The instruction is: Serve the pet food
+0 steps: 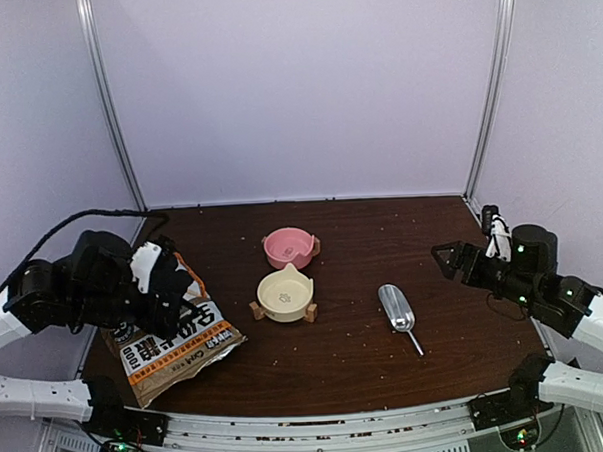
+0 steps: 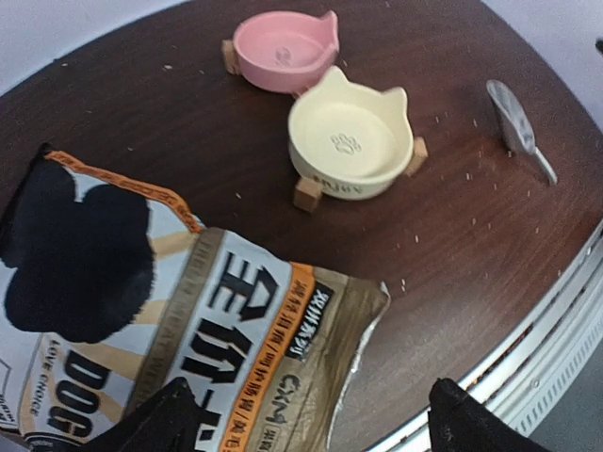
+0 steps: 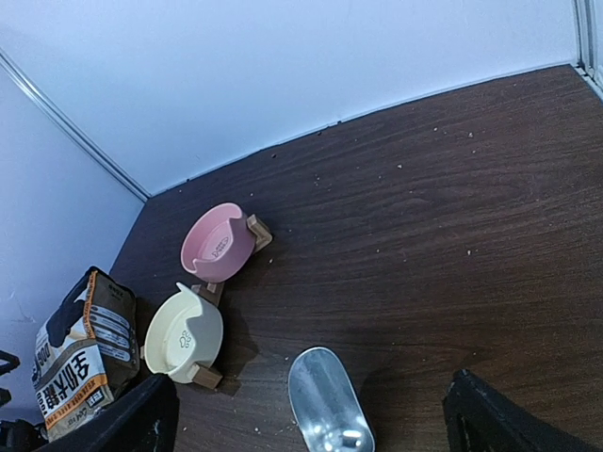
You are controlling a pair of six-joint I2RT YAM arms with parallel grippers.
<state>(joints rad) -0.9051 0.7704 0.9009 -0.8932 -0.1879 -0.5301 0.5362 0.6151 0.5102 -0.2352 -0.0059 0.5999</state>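
Top external: left pincer (image 2: 316, 422) hung wide open over the bag (image 1: 177, 344), gripping nothing — right pincer (image 3: 320, 416) likewise wide, empty, near the scoop (image 1: 397, 310).

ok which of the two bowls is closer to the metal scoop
The cream bowl. It sits just left of the scoop, on the side nearer the arms, while the pink bowl sits behind it, toward the back wall.

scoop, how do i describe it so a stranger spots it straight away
On the dark table, look right of the cream bowl. The scoop lies flat there, handle toward the near edge. It is the only silver metal thing there.
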